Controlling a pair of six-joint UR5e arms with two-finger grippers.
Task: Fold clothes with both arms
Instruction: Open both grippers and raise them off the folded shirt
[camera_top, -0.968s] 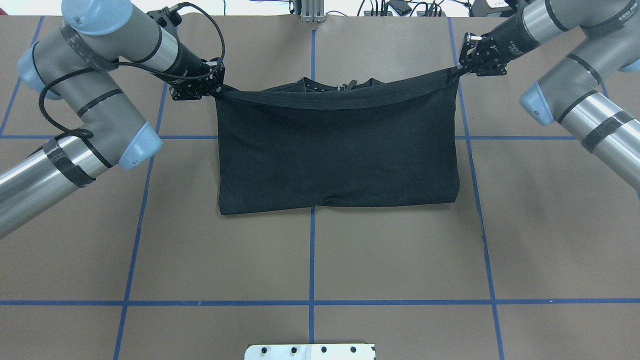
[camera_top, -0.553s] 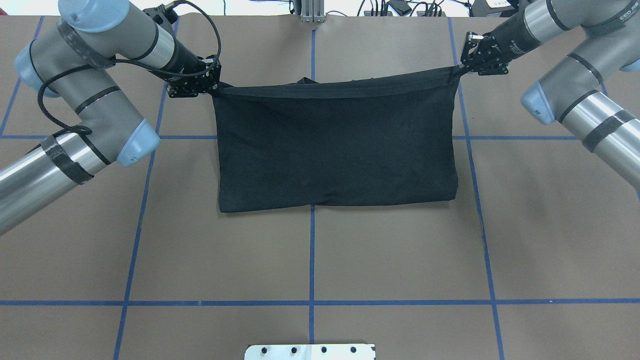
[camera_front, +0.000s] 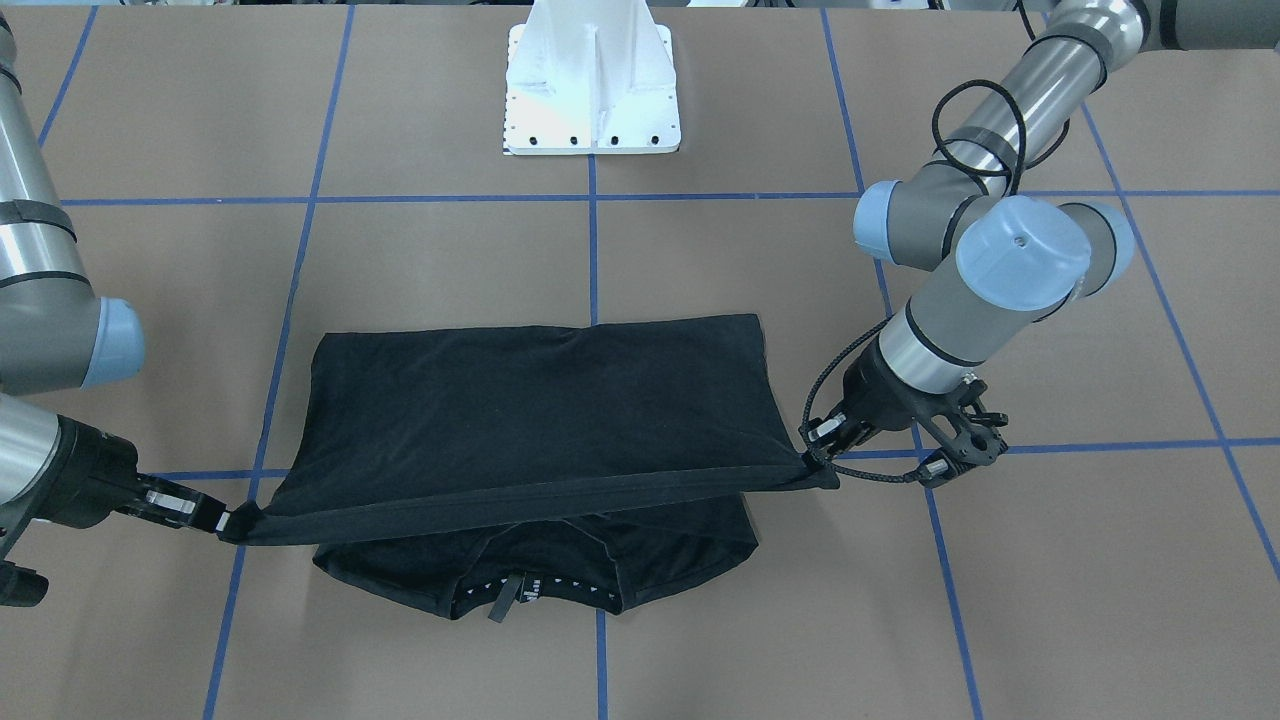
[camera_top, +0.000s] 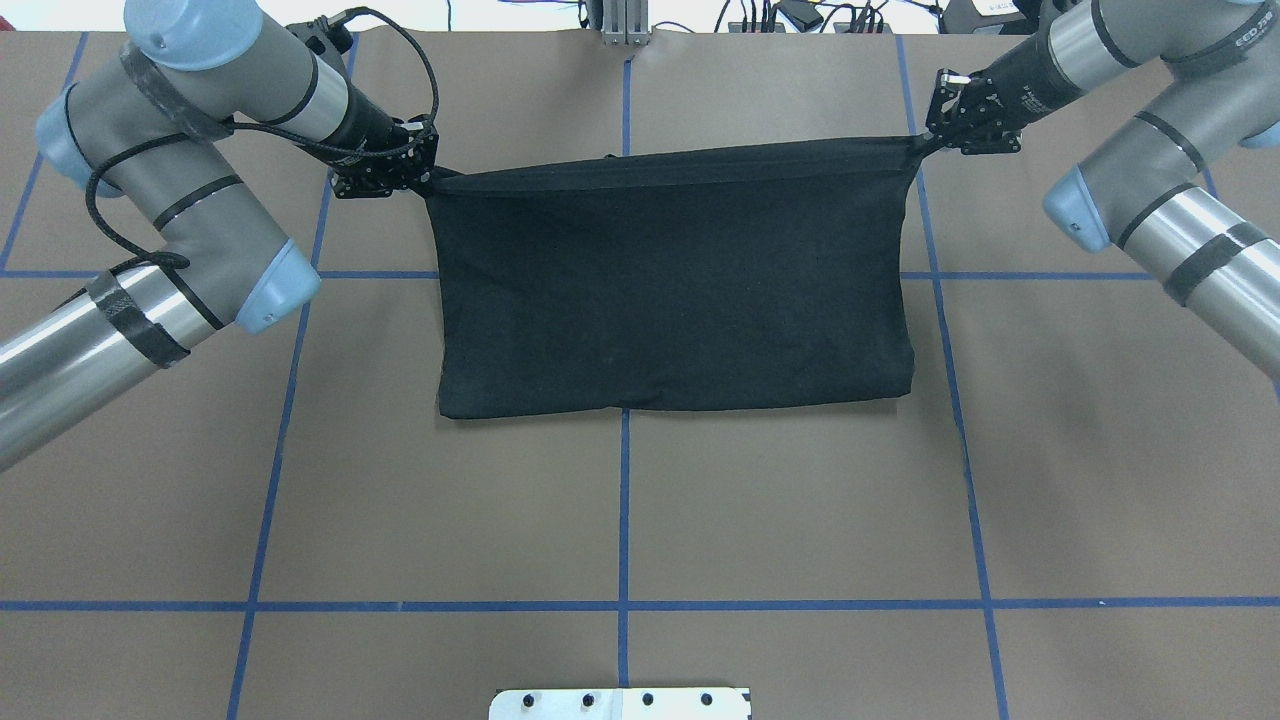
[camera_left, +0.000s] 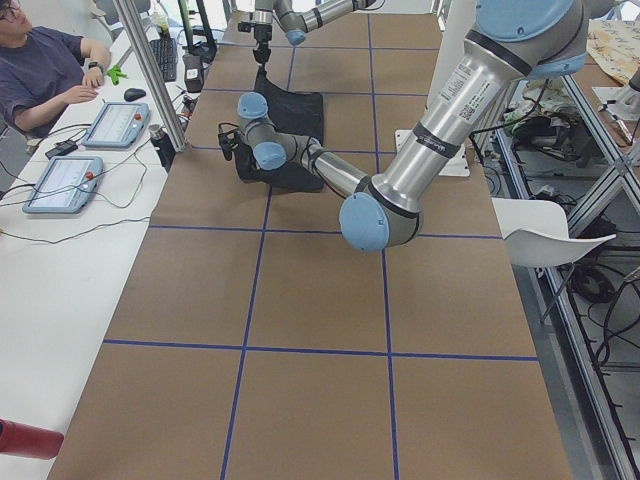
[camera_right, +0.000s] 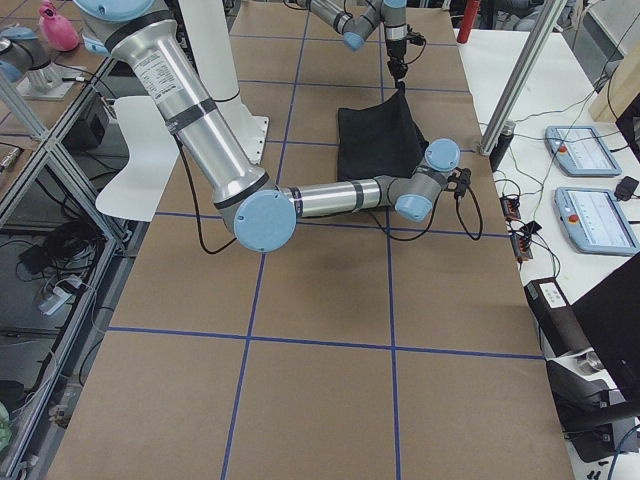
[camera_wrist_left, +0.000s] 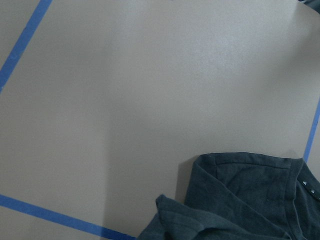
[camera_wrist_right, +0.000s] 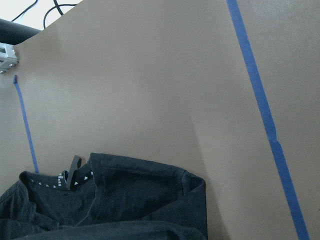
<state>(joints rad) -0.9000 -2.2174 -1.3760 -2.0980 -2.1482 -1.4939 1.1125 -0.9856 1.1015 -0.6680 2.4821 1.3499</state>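
The black T-shirt (camera_top: 670, 290) lies folded on the brown table, its plain back up; the chest graphic is hidden. My left gripper (camera_top: 425, 180) is shut on the left corner of the hem. My right gripper (camera_top: 920, 145) is shut on the right corner. The hem is stretched taut between them, lifted over the far part of the shirt. In the front-facing view the shirt (camera_front: 540, 400) hangs from the left gripper (camera_front: 815, 465) and the right gripper (camera_front: 228, 522), with the collar (camera_front: 520, 592) showing under the raised hem. The right wrist view shows the collar (camera_wrist_right: 75, 177) on the table.
The white base pedestal (camera_front: 592, 90) stands at the robot's side of the table. Blue tape lines (camera_top: 624, 520) grid the brown surface. Cables and plugs (camera_top: 800, 15) lie beyond the far edge. An operator (camera_left: 45, 70) sits at a side desk with tablets.
Both grippers have carried the hem farther from the robot's base. The hem has drawn straighter and now hides the collar in the overhead view. The shirt's near fold has slid slightly away.
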